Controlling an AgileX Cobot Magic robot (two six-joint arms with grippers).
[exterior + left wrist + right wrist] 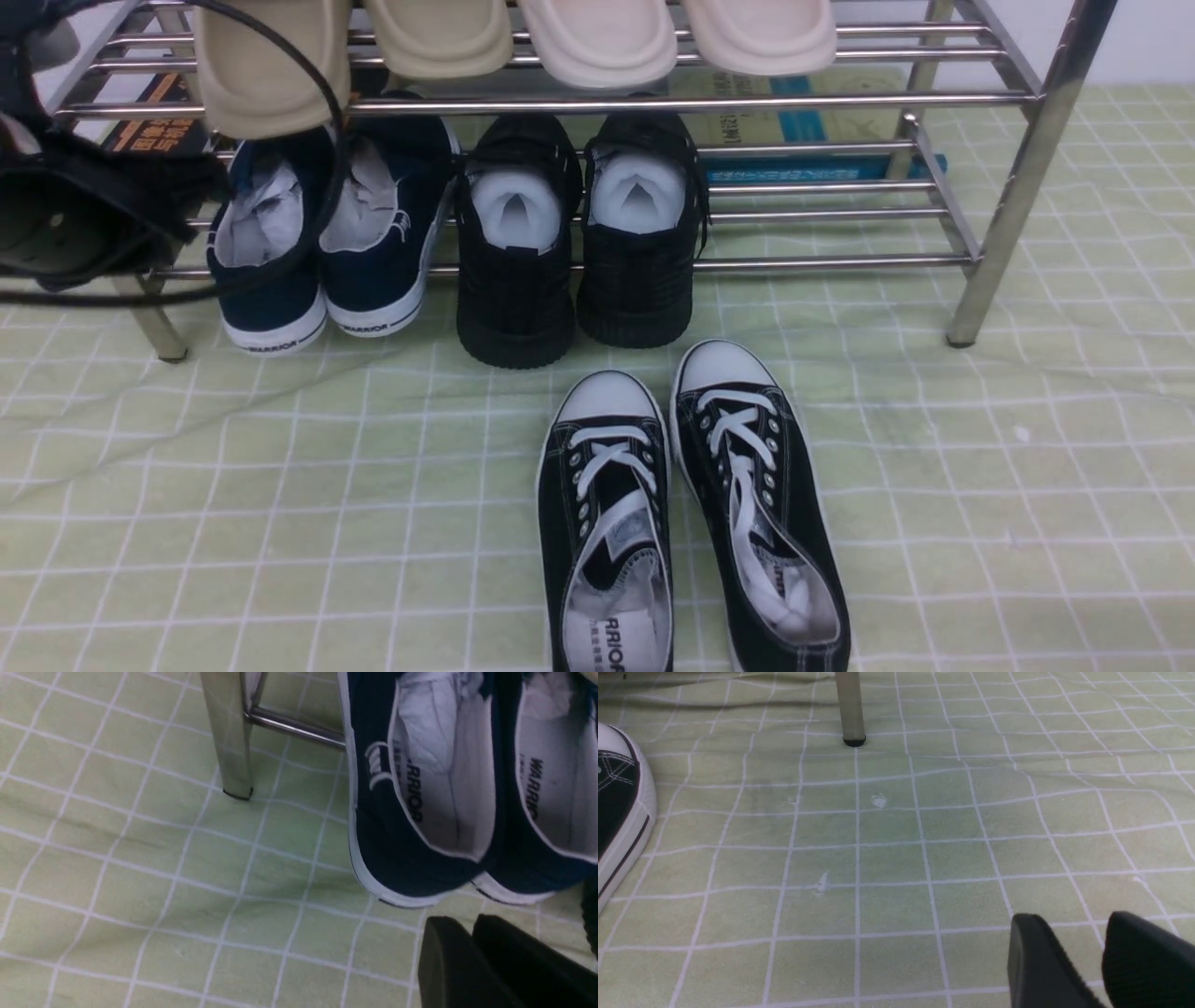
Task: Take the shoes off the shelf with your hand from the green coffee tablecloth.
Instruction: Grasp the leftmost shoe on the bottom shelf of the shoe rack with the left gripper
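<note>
The navy-blue shoes (317, 233) with white "WARRIOR" soles and paper stuffing stand on the lower tier of the silver shelf (653, 103), at its left end, heels towards me. In the left wrist view they (420, 858) fill the area just beyond my left gripper (462, 926). That gripper is slightly open and empty, a little short of the heels, above the green tablecloth (280, 523). Its black body and cables (56, 224) show at the far left of the front view. My right gripper (1069, 926) is open and empty over bare cloth; it is out of the front view.
All-black sneakers (579, 243) stand beside the navy pair on the lower tier. Black lace-ups with white toe caps (691, 504) lie on the cloth in front. Beige slippers (523, 37) hang over the upper tier. A shelf leg (229, 732) stands near my left gripper.
</note>
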